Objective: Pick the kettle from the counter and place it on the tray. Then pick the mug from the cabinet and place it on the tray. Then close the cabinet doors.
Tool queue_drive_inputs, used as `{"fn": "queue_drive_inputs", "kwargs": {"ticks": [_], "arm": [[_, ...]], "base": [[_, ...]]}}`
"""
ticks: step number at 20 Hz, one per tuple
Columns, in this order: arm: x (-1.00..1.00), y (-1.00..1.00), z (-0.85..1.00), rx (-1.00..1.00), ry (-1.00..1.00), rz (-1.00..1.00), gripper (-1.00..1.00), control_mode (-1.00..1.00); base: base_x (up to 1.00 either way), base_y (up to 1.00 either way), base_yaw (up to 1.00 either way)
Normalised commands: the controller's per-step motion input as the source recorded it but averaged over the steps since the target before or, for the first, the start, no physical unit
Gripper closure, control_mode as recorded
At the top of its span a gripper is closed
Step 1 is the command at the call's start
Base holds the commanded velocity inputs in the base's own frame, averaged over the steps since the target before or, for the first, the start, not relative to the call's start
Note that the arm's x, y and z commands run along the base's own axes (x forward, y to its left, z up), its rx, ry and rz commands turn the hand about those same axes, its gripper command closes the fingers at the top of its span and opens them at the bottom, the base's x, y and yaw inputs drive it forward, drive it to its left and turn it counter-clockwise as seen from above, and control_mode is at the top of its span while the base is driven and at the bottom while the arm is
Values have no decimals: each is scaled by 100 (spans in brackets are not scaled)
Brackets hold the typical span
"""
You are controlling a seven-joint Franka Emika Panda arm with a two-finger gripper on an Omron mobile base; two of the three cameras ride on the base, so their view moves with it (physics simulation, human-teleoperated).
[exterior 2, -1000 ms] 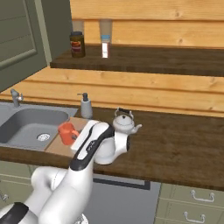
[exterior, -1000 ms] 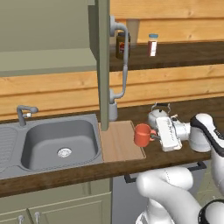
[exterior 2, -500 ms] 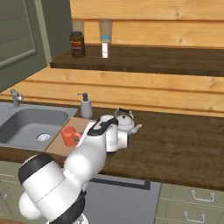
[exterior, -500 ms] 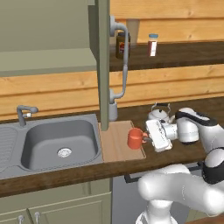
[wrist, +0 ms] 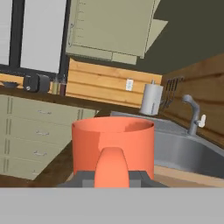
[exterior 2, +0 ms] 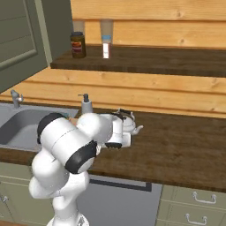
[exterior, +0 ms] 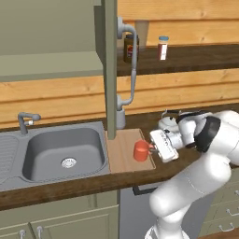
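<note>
I was in a kitchen: a sink [exterior: 60, 154] with tap [exterior: 25, 121], wooden counter [exterior 2: 176, 145], green cabinets [exterior: 51, 32] around me.

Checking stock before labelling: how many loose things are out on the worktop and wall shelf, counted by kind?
Mug: 1
Kettle: 1
Tray: 1
Soap dispenser: 1
Dark jar: 1
Small white-labelled bottle: 1
Total: 6

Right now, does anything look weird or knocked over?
Nothing's knocked over or spilled. The mug stands upright on the tray, with the claw shut on its handle. The kettle stands upright behind it. One cabinet door hangs open.
</note>
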Motion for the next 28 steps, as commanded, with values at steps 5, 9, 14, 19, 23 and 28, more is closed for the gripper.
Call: {"fn": "queue_drive_inputs", "kwargs": {"ticks": [5,9,14,19,23,28], "arm": [[22,8,-36,0,0,5,100,-100],[16,4,-25,0,-1,5,100,-100],[16,6,-18,0,0,2,100,-100],[6,16,-5,0,0,0,100,-100],[-11,29,14,-1,0,0,100,-100],[-11,25,11,-6,0,-1,-100,-100]], "base": [[0,0,0],[0,0,0],[0,0,0],[0,0,0],[0,0,0],[0,0,0]]}}
